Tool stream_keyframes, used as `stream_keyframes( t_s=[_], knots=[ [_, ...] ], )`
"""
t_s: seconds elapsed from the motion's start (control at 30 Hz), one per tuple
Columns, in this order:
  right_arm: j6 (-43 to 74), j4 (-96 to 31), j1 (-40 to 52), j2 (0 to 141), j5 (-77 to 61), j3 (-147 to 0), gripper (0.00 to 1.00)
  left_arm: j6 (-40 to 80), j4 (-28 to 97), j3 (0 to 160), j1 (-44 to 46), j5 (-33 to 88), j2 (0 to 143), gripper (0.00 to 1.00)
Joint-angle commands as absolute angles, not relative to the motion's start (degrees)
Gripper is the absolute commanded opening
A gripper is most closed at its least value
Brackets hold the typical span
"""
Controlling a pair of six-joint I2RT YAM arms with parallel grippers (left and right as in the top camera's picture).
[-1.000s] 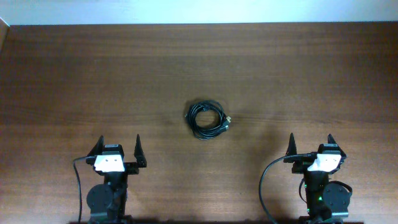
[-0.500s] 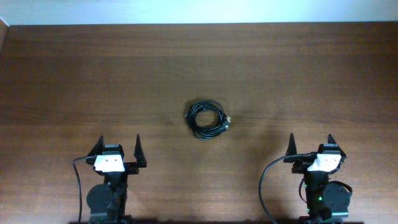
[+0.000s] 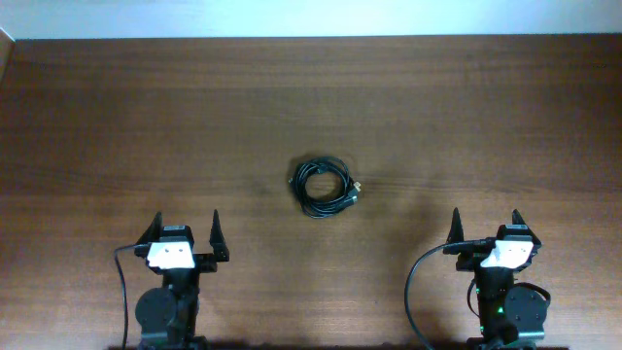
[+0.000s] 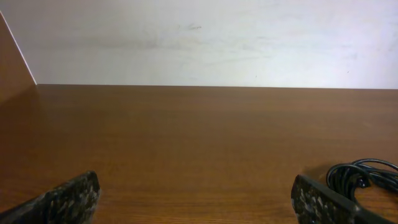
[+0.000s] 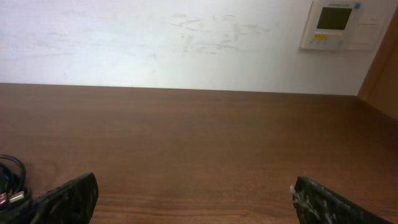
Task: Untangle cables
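Note:
The cables lie as a small black coiled bundle with pale plug tips at its right side, in the middle of the brown wooden table. The coil's edge shows at the lower right of the left wrist view and at the lower left of the right wrist view. My left gripper is open and empty near the front edge, well to the left of the coil. My right gripper is open and empty near the front edge, well to the right of it.
Black wires run from each gripper, one at the left and one at the right. A white wall lies beyond the table's far edge, with a wall control panel in the right wrist view.

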State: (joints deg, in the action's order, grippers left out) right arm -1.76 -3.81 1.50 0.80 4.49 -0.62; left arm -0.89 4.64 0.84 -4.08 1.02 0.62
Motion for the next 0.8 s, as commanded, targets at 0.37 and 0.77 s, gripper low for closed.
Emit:
stream_keyframes(
  t_s=[0.37,0.77],
  knots=[
    [-1.04,-2.46,1.87,0.62,-13.54,-12.67,0.99,2.44,-10.68,1.13,-3.90,9.37,0.40,0.99],
    [9.98,-33.61,1.87,7.75,-8.34,-51.22,0.99,22.87,-7.49,24.88,-3.90,26.44,4.78,0.99]
  ],
)
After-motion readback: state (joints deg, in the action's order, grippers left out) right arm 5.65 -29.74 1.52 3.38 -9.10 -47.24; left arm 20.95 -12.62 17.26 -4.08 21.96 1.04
